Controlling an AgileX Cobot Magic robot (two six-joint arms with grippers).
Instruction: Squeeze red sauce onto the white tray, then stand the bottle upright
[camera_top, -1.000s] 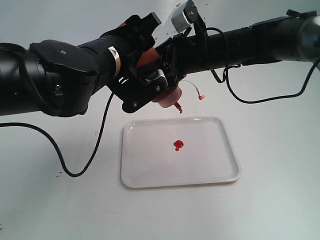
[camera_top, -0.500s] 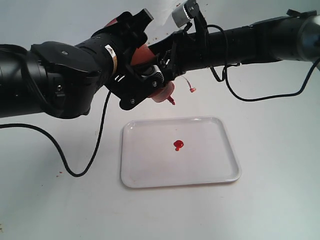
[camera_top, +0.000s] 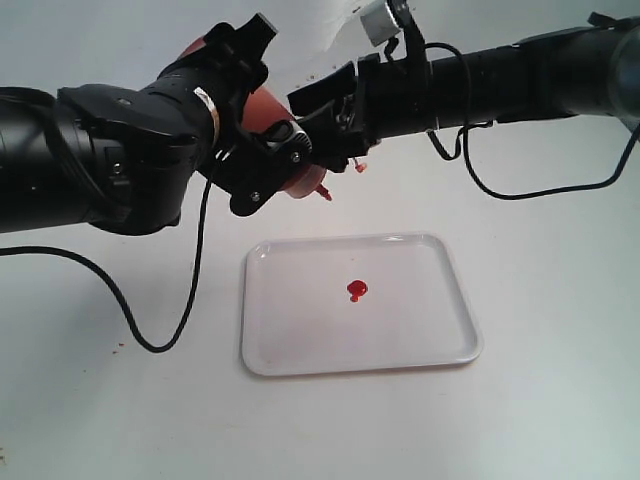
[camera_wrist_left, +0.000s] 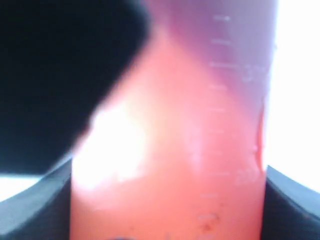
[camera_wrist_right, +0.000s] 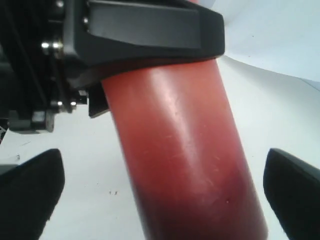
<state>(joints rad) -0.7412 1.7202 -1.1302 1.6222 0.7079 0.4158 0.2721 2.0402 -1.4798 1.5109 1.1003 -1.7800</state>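
Observation:
The bottle (camera_top: 266, 110), tinted red, hangs tilted above the table behind the white tray (camera_top: 440, 340), its nozzle (camera_top: 324, 193) pointing down toward the tray's far edge. My left gripper (camera_top: 272, 150) is shut on the bottle, which fills the left wrist view (camera_wrist_left: 200, 150) between both fingers. My right gripper (camera_top: 322, 108) is open around the bottle's lower part, near the nozzle; its fingertips (camera_wrist_right: 30, 190) stand well off each side. A small blob of red sauce (camera_top: 355, 290) lies near the tray's middle.
A small cap on a thin tether (camera_top: 358, 166) dangles by the nozzle. Black cables (camera_top: 160, 340) trail over the white table on the left and hang at the right (camera_top: 520, 195). Tiny dark specks dot the back wall.
The bottle has shifted slightly left, off the tray's far edge, with both arms moving along. The sauce blob is unchanged.

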